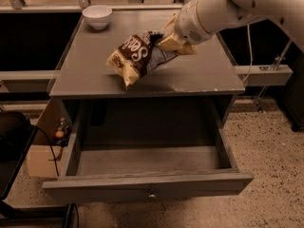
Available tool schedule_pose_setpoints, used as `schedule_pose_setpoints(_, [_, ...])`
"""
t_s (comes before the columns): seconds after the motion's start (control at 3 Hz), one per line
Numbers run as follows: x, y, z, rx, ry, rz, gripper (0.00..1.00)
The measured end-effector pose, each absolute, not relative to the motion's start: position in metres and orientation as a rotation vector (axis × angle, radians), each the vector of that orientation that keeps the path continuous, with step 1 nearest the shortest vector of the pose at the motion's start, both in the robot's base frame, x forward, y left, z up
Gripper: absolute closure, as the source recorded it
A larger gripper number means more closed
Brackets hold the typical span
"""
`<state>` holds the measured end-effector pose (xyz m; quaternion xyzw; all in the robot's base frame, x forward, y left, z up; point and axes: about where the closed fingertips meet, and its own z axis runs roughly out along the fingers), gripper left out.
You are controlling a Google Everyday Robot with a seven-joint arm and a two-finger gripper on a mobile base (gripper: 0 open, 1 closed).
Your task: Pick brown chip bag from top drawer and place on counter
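In the camera view, my gripper (167, 39) is above the right half of the flat, matte grey wooden desk (199, 75), at the end of my thick white arm (223, 8), which reaches in from the upper right. My jaws are clamped on the upper right end of the crinkly dark brown chip bag with cream-yellow ends and white script lettering (137, 56). The bag slants down to the left from my grip, its lettered face turned up. Its lower cream end is down at the desk surface, close to the front edge, left of the middle; I cannot tell whether it touches the wood.

A small round white bowl (97, 16) stands at the desk's back left corner, well apart from the bag.

Below the desk top, the wide shallow grey wooden drawer (147, 183) is pulled fully out toward the camera, with a small round metal knob (152, 194) at the middle of its plain front panel. A pale cardboard box (40, 160) sits on the speckled floor (270, 146) to the left of the cabinet.
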<state>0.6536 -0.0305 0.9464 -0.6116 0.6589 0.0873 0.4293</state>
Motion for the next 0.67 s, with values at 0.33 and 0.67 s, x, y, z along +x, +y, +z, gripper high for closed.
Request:
schedule_pose_setpoints(0.33, [0.67,-0.028,0.94,-1.518,1.651,0.216,1.0])
schedule_pose_setpoints(0.67, [0.683,-0.029,0.927,-1.468,1.647,0.241,1.0])
